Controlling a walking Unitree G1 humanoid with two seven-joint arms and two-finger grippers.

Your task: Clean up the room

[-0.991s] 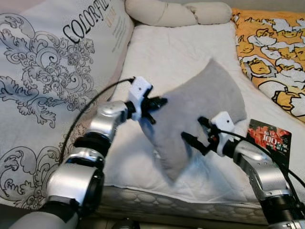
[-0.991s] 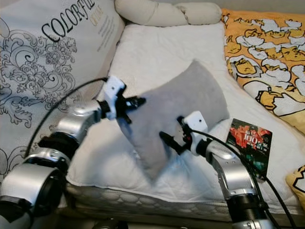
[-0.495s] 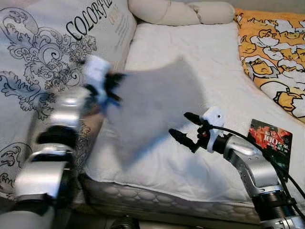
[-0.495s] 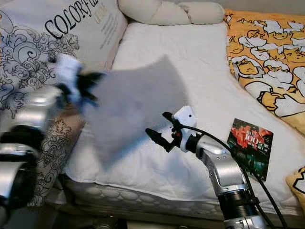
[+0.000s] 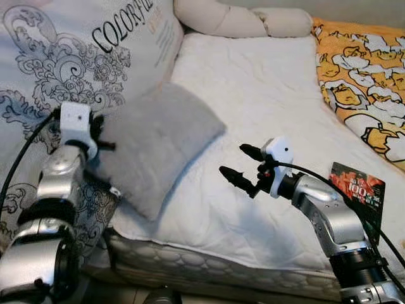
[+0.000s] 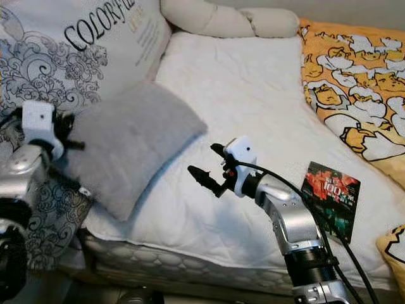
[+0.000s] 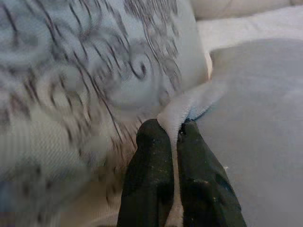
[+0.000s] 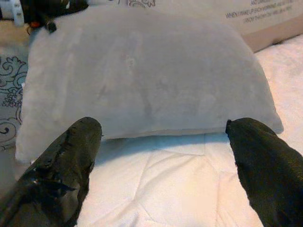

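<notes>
A grey pillow (image 5: 155, 142) lies at the left edge of the white mattress (image 5: 266, 101), leaning against the big patterned cushion (image 5: 69, 69). My left gripper (image 5: 101, 134) is shut on the pillow's corner; in the left wrist view its fingers (image 7: 154, 156) pinch the grey seam (image 7: 182, 111). My right gripper (image 5: 239, 163) hangs open above the mattress, to the right of the pillow and apart from it. In the right wrist view its spread fingertips (image 8: 71, 146) frame the grey pillow (image 8: 147, 71).
A dark red booklet (image 5: 355, 190) lies on the mattress at the right. An orange cartoon-print blanket (image 5: 361, 82) covers the right side. A long beige bolster (image 5: 240, 19) runs along the head of the bed. The mattress front edge (image 5: 221, 278) is close below.
My left gripper has swung the grey pillow left, from mid-air over the mattress down against the patterned cushion. My right gripper let go of it and now stands open.
</notes>
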